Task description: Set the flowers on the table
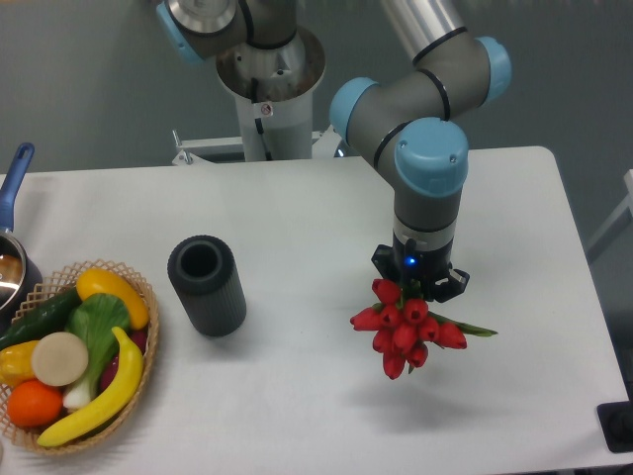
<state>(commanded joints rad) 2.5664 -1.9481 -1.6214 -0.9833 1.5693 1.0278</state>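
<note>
A bunch of red tulips [404,329] with green stems hangs from my gripper [419,287], right of the table's middle. The gripper is shut on the stems and points straight down. The flower heads hang to the lower left, the stems stick out to the right. The bunch is held above the white table [297,218]; a faint shadow lies below it. The fingertips are mostly hidden behind the flowers.
A dark grey cylindrical vase [206,285] stands upright left of the middle. A wicker basket [74,366] with a banana, an orange and vegetables sits at the front left. A pot with a blue handle [14,188] is at the left edge. The robot base [267,89] is at the back.
</note>
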